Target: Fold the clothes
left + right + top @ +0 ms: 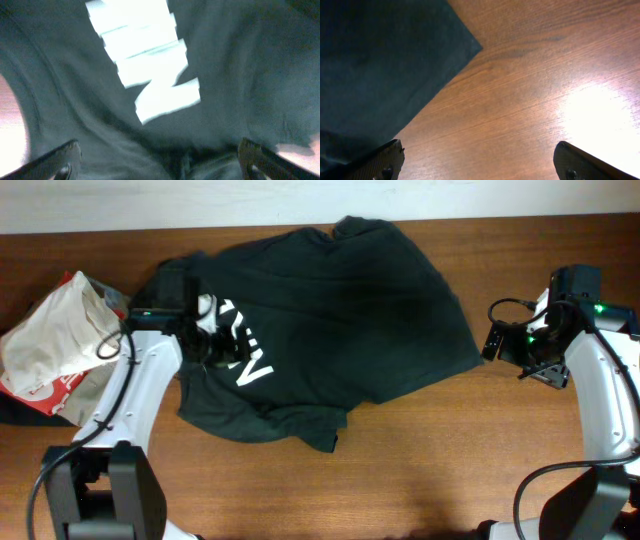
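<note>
Left claw: both dark fingers spread wide, nothing held between them, poised over the printed part of the garment; whether the tips touch the fabric cannot be told. Right claw: fingers likewise wide apart and empty, over bare wood just beside the garment's right corner, not touching it. One dark, almost black, short-sleeved cotton T-shirt: lying spread but rumpled across the middle of the counter, one side edge near the far side, its lower hem at the right, a sleeve bunched at the front left. Block of bold white lettering on the shirt: facing up, tilted, directly in front of the left claw. Crumpled cream-coloured plastic bags with red markings: at the far left of the counter, close beside the left arm, apart from the shirt. Brown wood-grain counter: carrying all of the above, with a bright patch of glare under the right claw.
</note>
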